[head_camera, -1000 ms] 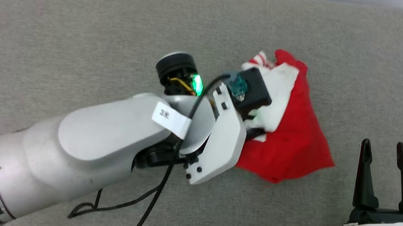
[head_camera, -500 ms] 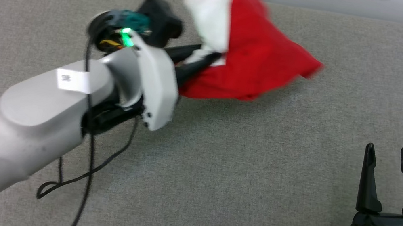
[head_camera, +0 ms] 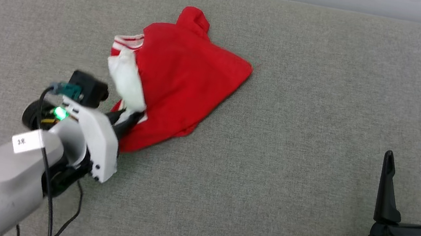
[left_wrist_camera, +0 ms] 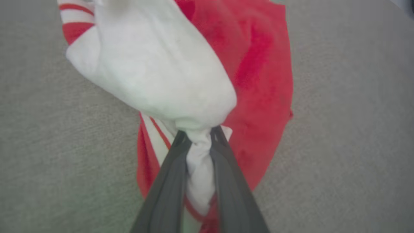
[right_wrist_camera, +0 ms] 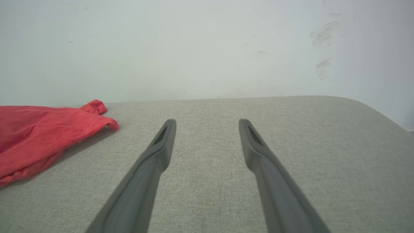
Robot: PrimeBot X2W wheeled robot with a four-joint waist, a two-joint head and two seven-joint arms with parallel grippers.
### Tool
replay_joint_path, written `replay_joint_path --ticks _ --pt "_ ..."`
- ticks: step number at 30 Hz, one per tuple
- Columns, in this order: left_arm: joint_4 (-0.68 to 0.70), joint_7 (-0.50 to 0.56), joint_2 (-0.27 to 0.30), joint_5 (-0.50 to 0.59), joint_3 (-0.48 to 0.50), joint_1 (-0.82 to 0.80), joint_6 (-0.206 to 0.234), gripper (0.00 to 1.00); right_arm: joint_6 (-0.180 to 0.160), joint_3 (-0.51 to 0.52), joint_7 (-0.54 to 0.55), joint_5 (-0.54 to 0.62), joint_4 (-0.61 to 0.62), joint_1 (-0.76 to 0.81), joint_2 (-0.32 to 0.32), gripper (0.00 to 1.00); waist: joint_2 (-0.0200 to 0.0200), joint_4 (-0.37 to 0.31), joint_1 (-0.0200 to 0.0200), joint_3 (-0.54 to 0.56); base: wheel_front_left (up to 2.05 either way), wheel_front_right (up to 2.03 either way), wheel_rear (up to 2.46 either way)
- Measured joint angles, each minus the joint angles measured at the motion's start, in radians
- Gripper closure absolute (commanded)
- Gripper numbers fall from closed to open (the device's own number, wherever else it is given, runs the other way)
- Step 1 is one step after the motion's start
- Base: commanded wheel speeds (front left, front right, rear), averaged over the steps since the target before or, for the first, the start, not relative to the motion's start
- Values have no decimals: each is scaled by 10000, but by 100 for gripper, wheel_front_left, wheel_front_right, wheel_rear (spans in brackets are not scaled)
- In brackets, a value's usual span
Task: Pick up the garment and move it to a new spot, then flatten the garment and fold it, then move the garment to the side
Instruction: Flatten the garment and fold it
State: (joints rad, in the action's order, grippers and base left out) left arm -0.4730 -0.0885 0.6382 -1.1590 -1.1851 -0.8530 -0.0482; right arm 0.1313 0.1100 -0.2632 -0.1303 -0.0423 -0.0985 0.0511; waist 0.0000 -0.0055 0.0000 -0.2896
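Observation:
The garment, a red T-shirt with a white sleeve, lies crumpled on the grey surface left of centre in the head view. My left gripper is shut on the garment's near edge. In the left wrist view, white cloth of the garment is bunched between the tips of that same gripper. My right gripper stands open at the lower right, well apart from the shirt, nothing between its fingers. Seen from the right wrist, the garment lies far left of the open right gripper.
The grey fabric surface spreads wide on all sides, its far edge meeting a pale wall. A black cable hangs from my left forearm over the surface.
My left arm has swung the garment from the right of centre up and over to the left, then drawn back toward me; the shirt now lies spread on the surface. The right gripper stayed still.

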Motion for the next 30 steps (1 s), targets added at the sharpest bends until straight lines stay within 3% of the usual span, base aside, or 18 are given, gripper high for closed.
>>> replay_joint_path --ticks 10,11,12,17,22,30 --pt "-1471 -90 -508 -102 -270 610 -230 99 0 42 0 75 -56 67 0 0 0 96 0 199 0 0 0" --pt "-1569 -199 -552 -19 -290 621 -224 29 -2 35 0 75 -67 92 0 0 0 122 0 245 0 0 0" --pt "-1661 -359 -581 148 -326 617 -173 0 0 25 -2 81 -75 131 0 0 0 149 0 297 0 0 0" --pt "-1699 -1097 -575 600 -213 409 186 0 0 10 0 82 -119 244 0 0 0 284 0 604 0 0 0" --pt "-878 -1269 -155 1095 4 -417 629 0 0 10 0 81 -146 433 0 0 0 407 -1 906 0 0 0" --pt "794 -69 477 1628 25 -2035 823 0 0 -100 0 4 -165 526 0 0 0 350 0 1082 0 0 0"
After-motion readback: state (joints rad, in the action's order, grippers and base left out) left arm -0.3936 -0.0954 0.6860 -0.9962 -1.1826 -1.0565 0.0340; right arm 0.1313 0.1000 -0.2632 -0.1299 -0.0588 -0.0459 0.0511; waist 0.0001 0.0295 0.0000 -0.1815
